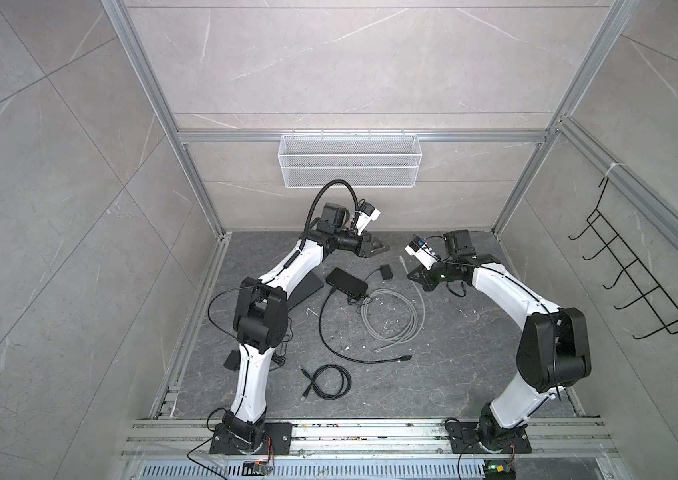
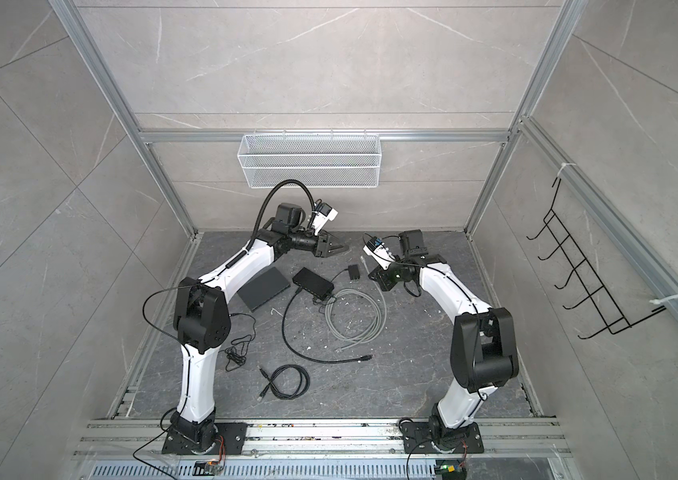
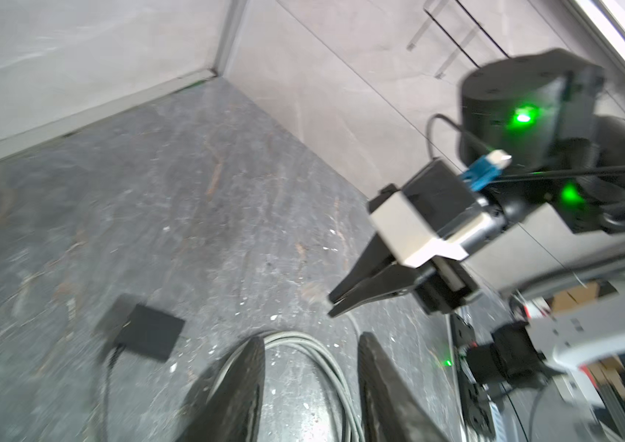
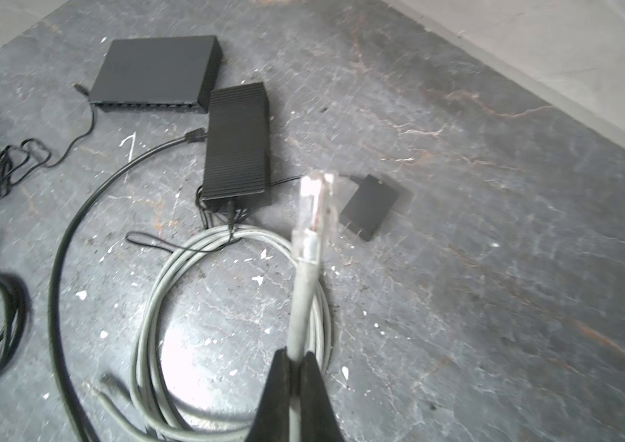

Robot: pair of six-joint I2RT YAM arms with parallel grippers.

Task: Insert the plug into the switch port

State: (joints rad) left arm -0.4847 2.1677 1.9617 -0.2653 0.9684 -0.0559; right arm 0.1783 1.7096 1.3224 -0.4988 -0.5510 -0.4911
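The gray cable (image 4: 303, 306) is being pinched just behind its clear plug (image 4: 314, 206) by the closed right gripper (image 4: 295, 354), right of centre in both top views. The left gripper (image 3: 311, 344) is being held partly open, empty. The switch (image 2: 262, 288) is being seen left of centre, well apart from the plug.

Robotics lab cell, aluminium frame (image 1: 354, 136), stone-look panels (image 1: 59, 166), mounting rails (image 1: 370, 437)
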